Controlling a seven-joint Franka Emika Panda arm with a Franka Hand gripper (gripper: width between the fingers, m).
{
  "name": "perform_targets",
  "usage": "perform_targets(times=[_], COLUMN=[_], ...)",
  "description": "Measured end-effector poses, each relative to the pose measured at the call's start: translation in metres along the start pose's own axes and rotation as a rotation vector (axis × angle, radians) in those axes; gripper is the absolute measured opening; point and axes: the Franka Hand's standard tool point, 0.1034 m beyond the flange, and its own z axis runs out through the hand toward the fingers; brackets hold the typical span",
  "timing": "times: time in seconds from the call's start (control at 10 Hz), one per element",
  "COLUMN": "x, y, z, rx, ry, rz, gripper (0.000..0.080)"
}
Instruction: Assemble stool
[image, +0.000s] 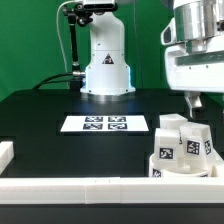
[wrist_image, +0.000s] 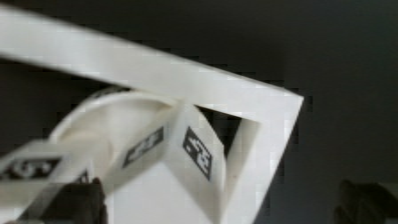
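The stool lies in the corner at the exterior view's lower right. Its round white seat (image: 186, 166) is low on the table, with tagged blocky legs (image: 172, 134) standing up on it. My gripper (image: 196, 100) hangs just above the legs, touching nothing. In the wrist view the seat's rim (wrist_image: 80, 125) and a tagged leg (wrist_image: 192, 150) lie below my gripper (wrist_image: 217, 205). The dark fingertips (wrist_image: 71, 200) stand wide apart at the picture's edge. The gripper is open and empty.
White border rails run along the front (image: 70, 187) and the exterior view's left (image: 5, 152); the corner by the stool shows in the wrist view (wrist_image: 267, 100). The marker board (image: 105, 124) lies mid-table. The arm's base (image: 106, 65) stands behind it.
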Motion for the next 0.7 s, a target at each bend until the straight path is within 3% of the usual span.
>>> perform_targets(times=[0.2,0.7], x=[-0.0015,0.0009], y=[-0.0039,-0.0046], z=[-0.0033,-0.0035], rx=[-0.025,-0.03], ry=[0.004,0.012], rz=[-0.272,-0.613], gripper=[0.0649,0.0649])
